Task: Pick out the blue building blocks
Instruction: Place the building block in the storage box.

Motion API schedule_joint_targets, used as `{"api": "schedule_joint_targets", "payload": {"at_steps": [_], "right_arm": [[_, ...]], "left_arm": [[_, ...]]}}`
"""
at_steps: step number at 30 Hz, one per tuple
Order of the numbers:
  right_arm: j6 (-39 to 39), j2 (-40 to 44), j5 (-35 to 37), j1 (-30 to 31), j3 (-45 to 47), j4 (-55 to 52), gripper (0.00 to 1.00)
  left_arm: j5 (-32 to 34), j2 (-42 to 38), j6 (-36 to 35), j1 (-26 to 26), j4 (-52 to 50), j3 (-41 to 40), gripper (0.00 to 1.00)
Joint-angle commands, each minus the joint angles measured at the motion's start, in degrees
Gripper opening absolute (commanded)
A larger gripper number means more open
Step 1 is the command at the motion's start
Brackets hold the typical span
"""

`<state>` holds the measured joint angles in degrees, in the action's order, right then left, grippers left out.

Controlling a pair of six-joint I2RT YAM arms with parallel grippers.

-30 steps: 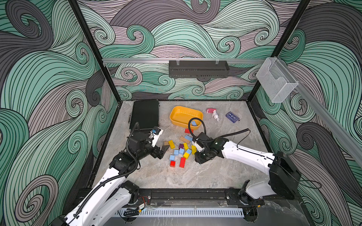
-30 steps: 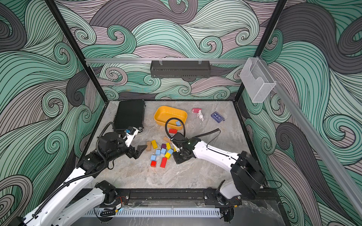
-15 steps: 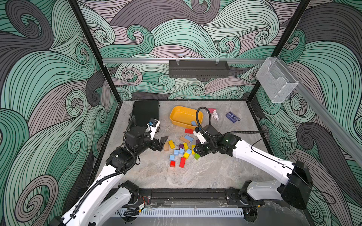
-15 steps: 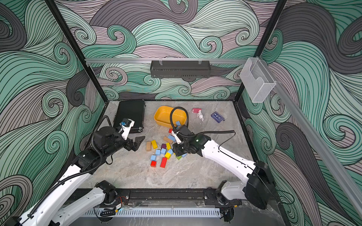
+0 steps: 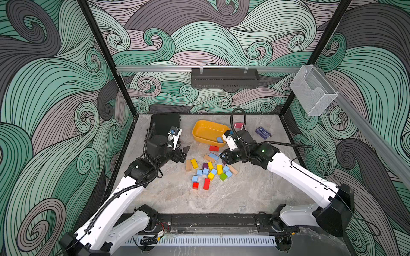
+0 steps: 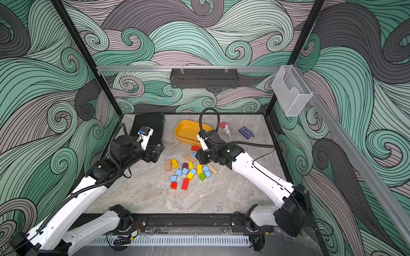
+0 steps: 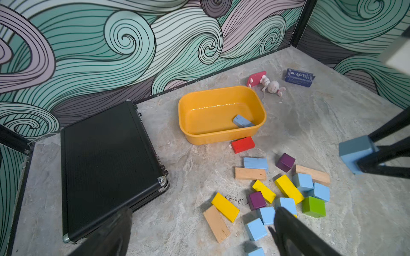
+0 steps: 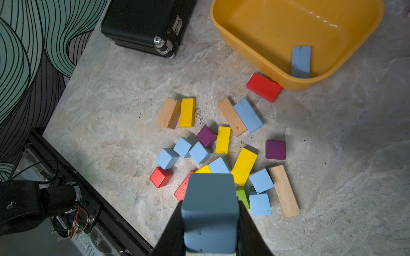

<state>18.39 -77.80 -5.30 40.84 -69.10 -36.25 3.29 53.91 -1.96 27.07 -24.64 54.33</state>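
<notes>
1. The black case (image 7: 106,168) lies flat at the left of the tabletop (image 5: 244,195) and plays no part in the sorting.
2. The left pincer (image 5: 184,153) is spread wide and empty. It has drawn back from the pile towards the case and now hangs just beside the leftmost blocks, which leaves the heap clear for the other arm.
3. Seven of the blue building blocks (image 8: 199,152) are loose on the tabletop: six cubes mixed in with yellow, purple, green, red and plain wooden pieces, and one longer brick (image 8: 248,115) lying against a wooden one.
4. The yellow tub (image 5: 200,130) stands behind the pile, and one blue brick (image 7: 241,121) already leans inside it against the near wall.
5. The right pincer (image 8: 210,200) has risen from the right edge of the pile and swung towards the tub. It is pinching a blue cube (image 7: 355,153), which hangs clear of the tabletop with a finger pressed on each side face.
6. I judge that this is a carry in progress. The cube still has to cross the tub's rim and be released, and seven blocks remain after it.
7. The navy packet (image 5: 263,132) at the far right is not a block and should stay put.
</notes>
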Motion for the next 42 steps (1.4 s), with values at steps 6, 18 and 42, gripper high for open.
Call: {"api": "schedule_joint_targets", "payload": {"at_steps": [6, 18, 42], "right_arm": [[-3.29, -9.38, 1.98, -3.83, -10.21, 0.58, 0.0], [-8.46, -26.09, 5.38, -7.45, -26.11, 0.44, 0.0], [-8.54, -50.56, 6.18, -12.98, -47.72, -5.6, 0.0]], "left_arm": [[0.45, 6.69, 2.04, -0.61, 5.18, 2.78, 0.99], [0.57, 15.37, 4.82, -2.31, 11.81, 2.8, 0.99], [-2.53, 31.87, 5.17, -4.48, 15.84, 6.1, 0.99]]}}
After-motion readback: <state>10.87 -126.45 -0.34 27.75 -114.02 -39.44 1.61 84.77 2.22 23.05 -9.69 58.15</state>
